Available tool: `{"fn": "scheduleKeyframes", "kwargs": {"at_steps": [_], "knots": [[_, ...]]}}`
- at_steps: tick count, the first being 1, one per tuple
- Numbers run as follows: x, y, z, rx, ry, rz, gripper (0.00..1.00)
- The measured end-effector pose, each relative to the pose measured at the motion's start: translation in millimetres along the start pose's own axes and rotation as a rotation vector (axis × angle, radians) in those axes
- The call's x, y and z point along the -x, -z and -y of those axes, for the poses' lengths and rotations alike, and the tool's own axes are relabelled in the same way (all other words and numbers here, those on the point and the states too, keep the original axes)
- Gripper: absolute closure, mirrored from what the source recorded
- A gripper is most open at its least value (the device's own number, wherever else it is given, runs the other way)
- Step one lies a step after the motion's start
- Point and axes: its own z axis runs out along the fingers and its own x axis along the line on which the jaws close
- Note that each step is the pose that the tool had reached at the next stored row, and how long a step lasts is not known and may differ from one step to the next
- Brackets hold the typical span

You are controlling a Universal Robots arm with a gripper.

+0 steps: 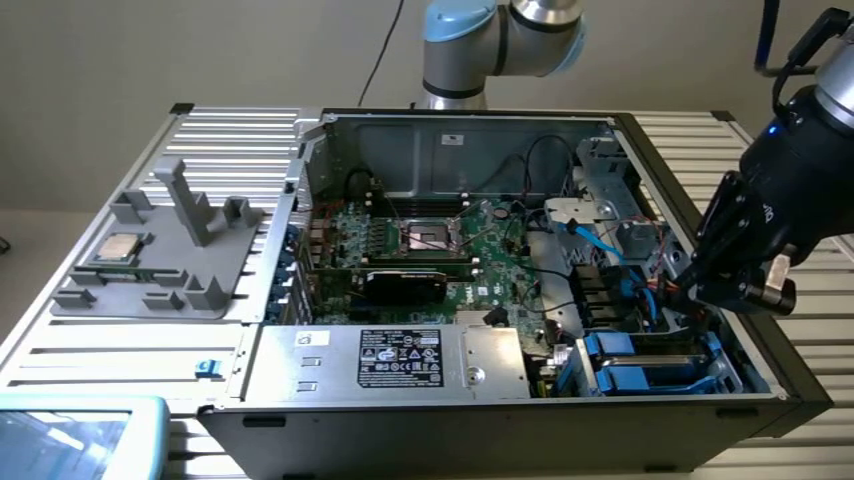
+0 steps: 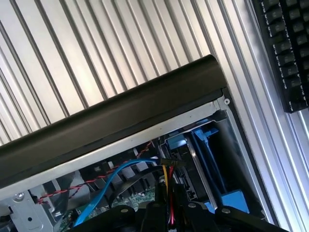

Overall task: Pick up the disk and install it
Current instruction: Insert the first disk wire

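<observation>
The open computer case (image 1: pixel 534 400) lies on a slatted metal table. Blue drive carriers (image 1: pixel 638 362) sit side by side in the bay at the case's near corner on the exterior view's right. One of them is the disk, but I cannot tell which. In the wrist view a blue carrier (image 2: pixel 205 140) lies just inside the case's black wall (image 2: pixel 120 121). My gripper (image 1: pixel 697 287) hangs over the case's edge beside that bay. Its black fingers (image 2: pixel 120 215) stand close together. A yellow-and-red wire bundle (image 2: pixel 166 193) with a black plug (image 2: pixel 169 162) runs out from between them.
A blue data cable (image 2: pixel 104 186) and twisted red-black wires (image 2: pixel 87 186) cross the bay area. The motherboard (image 1: pixel 441 245) and power supply (image 1: pixel 400 362) fill the case. A grey fixture (image 1: pixel 160 270) holds a square chip (image 1: pixel 120 247). A keyboard (image 2: pixel 285 48) lies beside the case.
</observation>
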Motion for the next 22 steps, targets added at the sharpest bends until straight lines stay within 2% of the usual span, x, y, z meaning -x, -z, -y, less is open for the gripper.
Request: {"fn": "scheduleKeyframes", "kwargs": {"at_steps": [3,5,8,14,17,22], "knots": [[0.4,-0.1,-0.2,0.0034,-0.019,0.0040,0.82],[0.5,-0.1,-0.3,0.0066,-0.031,0.0090,0.82],[0.7,0.0,-0.3,0.0138,-0.049,0.0208,0.82],[1.0,0.0,-0.5,0.0318,-0.085,0.0474,0.82],[1.0,-0.1,-0.5,0.0379,-0.105,0.0551,0.82],[1.1,-0.4,-0.5,0.0425,-0.141,0.0621,0.82]]}}
